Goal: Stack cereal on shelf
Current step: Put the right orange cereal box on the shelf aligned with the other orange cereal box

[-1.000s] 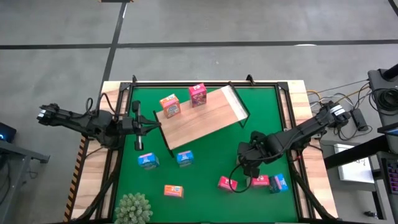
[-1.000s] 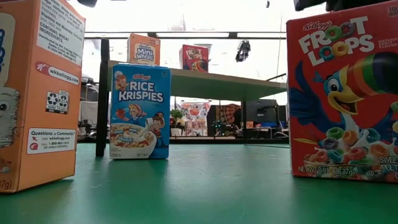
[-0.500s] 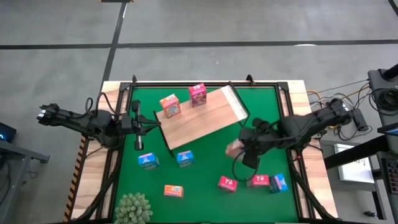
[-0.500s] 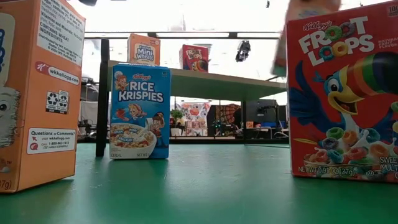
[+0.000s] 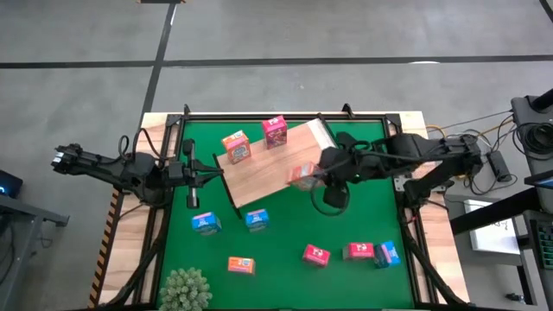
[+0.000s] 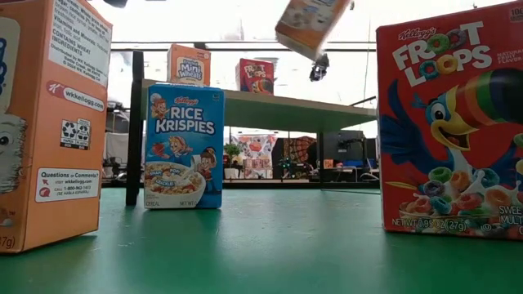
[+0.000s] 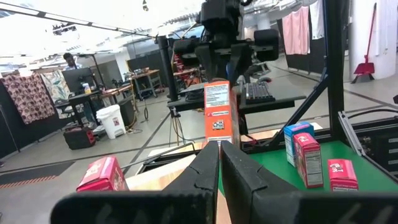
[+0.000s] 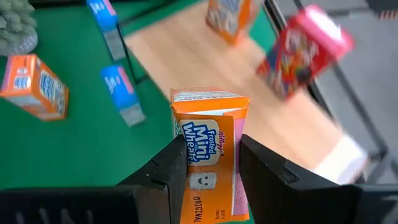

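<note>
Nine cereal boxes show from above: three orange, three pink-red, three blue. Nearest the front edge of the green mat (image 5: 285, 233), beside the fuzzy plant (image 5: 185, 290), lies one orange box (image 5: 241, 265). Along the same front strip sit two pink-red boxes (image 5: 316, 255) and (image 5: 359, 251), with a blue box (image 5: 389, 254) touching the second of them. A little farther in stand two more blue boxes (image 5: 206, 224) and (image 5: 257, 220), just in front of the shelf's near edge.

Farther back, the shelf (image 5: 268, 177) lies at an angle across the mat, a wide light-wood board in a thin dark frame. Two boxes stand on its far part, one orange (image 5: 236, 147) and one pink-red (image 5: 275, 131), near each other but apart.

The right gripper (image 8: 208, 158) hangs over the shelf's right half, its fingers pinching the third orange box (image 5: 304, 175) by its narrow sides; the box is in the air, tilted in the low view, and touches nothing else. Bare wood lies open under it and toward the board's near end.

The left gripper (image 7: 219, 168) waits at the mat's left edge, beside the shelf's corner, fingers pressed together and empty.
</note>
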Tool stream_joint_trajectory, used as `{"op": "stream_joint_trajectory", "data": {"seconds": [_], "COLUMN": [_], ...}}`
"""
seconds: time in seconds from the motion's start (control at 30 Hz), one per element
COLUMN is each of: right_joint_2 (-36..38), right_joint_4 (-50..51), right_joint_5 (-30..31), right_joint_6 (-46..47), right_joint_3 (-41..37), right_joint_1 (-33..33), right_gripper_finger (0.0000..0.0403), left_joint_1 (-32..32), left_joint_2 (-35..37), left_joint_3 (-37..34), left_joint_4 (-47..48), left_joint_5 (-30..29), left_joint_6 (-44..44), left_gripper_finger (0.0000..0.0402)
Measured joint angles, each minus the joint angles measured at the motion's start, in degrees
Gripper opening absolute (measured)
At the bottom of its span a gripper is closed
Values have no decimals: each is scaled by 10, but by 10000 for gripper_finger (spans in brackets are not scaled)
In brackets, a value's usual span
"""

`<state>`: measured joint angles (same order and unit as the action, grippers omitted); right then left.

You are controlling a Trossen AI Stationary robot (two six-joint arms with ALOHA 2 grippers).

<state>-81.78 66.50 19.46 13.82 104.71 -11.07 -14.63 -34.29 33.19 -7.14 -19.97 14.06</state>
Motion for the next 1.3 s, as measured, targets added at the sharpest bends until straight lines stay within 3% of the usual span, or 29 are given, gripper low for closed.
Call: {"op": "stream_joint_trajectory", "data": {"seconds": [0.2,0.43,0.67,1.3], "right_joint_2": [-73,-194,-287,-305], "right_joint_4": [-25,-18,49,47], "right_joint_5": [-6,-53,-61,-59], "right_joint_6": [-118,-234,-276,-273], "right_joint_3": [75,186,301,300], "right_joint_1": [32,73,96,112], "right_gripper_finger": [121,121,121,242], "left_joint_1": [0,0,0,0], "left_joint_2": [2,3,3,3], "left_joint_3": [0,0,0,0], "left_joint_4": [0,3,9,9], "left_joint_5": [0,0,0,0], "left_joint_6": [2,2,2,2], "left_gripper_finger": [0,0,0,0]}}
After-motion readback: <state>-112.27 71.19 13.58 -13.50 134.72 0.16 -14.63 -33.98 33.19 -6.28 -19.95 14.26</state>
